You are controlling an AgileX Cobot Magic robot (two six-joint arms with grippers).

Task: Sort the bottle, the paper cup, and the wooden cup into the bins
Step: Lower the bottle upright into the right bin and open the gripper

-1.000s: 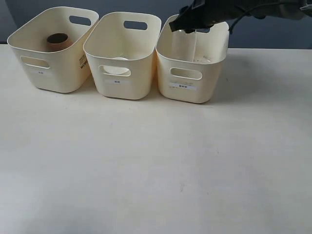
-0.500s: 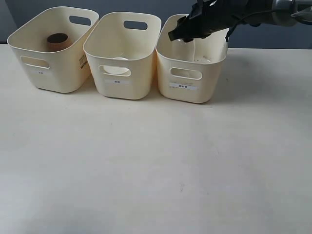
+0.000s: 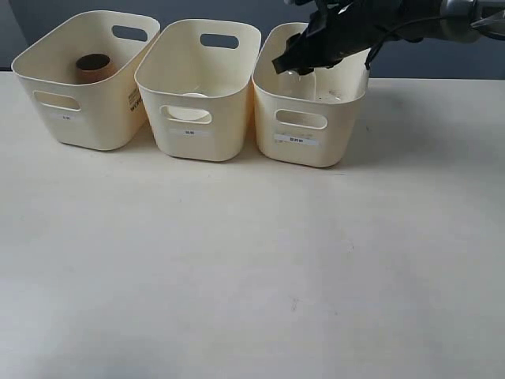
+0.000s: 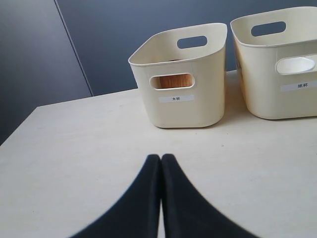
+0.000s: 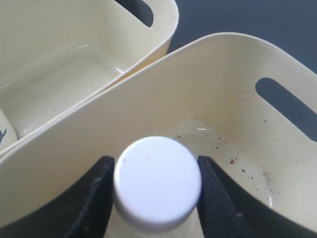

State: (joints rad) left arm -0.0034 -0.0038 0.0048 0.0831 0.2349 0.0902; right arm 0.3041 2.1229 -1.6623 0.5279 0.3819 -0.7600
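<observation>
The bottle (image 5: pixel 157 186) shows its white cap between the black fingers (image 5: pixel 96 198) of my right gripper (image 5: pixel 154 162), which is shut on it. In the exterior view the right gripper (image 3: pixel 293 65) holds the bottle (image 3: pixel 307 79) over the inside of the right bin (image 3: pixel 304 150). The wooden cup (image 3: pixel 93 67) stands in the left bin (image 3: pixel 79 130). The paper cup (image 3: pixel 189 106) shows through the middle bin's (image 3: pixel 197 142) handle hole. My left gripper (image 4: pixel 161 159) is shut on nothing, well above the table, facing the left bin (image 4: pixel 183 111).
The three bins stand in a row at the table's far edge, walls touching. The right bin's floor (image 5: pixel 233 148) carries dark specks. A dark wall rises behind the table.
My right gripper has sunk a little with the bottle, down towards the right bin's opening. Cups and bins have not moved.
</observation>
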